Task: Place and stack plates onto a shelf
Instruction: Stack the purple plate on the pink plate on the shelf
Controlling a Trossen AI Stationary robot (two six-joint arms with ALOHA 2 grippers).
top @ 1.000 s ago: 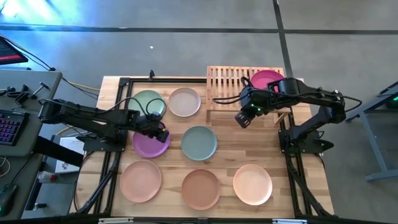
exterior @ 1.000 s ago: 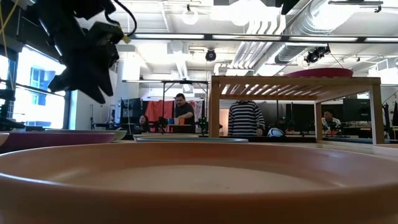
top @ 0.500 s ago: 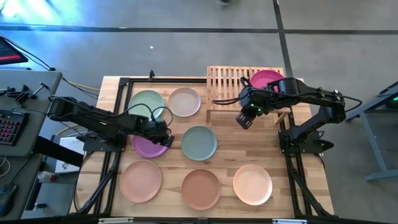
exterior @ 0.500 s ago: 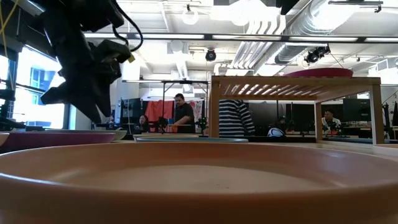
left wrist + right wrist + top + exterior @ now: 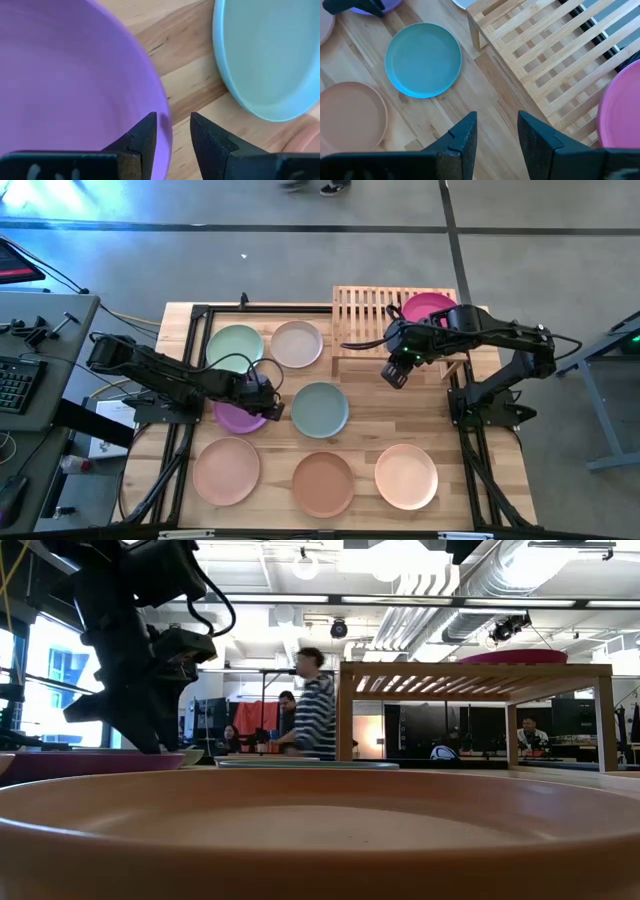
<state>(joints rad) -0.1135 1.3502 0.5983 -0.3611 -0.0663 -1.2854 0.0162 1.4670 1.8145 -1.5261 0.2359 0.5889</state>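
The purple plate (image 5: 238, 416) lies on the worktop (image 5: 370, 415), the grey-teal plate (image 5: 320, 409) just beside it and the mint green plate (image 5: 234, 344) behind. The left end effector (image 5: 172, 131), fingers spread, straddles the purple plate's rim, having moved in from half a second ago. The right end effector (image 5: 394, 372), also spread, hovers beside the shelf (image 5: 375, 308) holding the magenta plate (image 5: 428, 306).

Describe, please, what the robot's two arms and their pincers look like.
Both arms are black, jointed tubular links with black cables looping along them. The left pincer and right pincer each end in two dark, angular, wedge-shaped fingers; white lettering marks the left wrist's housing. A small green light glows near the right pincer.
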